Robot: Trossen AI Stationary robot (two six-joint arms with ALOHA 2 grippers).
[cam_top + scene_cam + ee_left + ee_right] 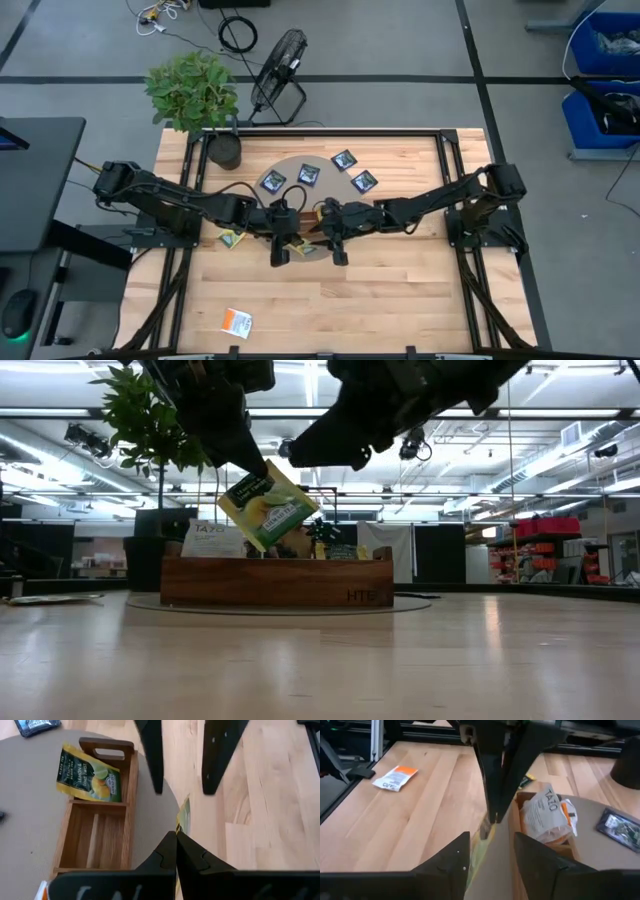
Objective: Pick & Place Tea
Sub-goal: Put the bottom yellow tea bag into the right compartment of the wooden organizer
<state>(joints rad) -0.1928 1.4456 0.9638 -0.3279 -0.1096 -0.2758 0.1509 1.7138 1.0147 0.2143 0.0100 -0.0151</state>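
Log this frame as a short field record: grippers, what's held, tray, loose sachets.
left gripper: shut on yellow-green tea sachet, lifted above the table
right gripper: open, facing the left one, holding nothing
long brown wooden tray: on the round grey mat; orange-and-white sachet and another yellow-green one lie on it
dark navy sachets: four, on the mat
loose orange-and-white sachet: on the light wooden table, near its front edge

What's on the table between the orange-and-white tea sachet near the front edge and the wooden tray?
Only bare wood: in the right wrist view, nothing lies between the orange-and-white sachet and the wooden tray; the high view agrees.
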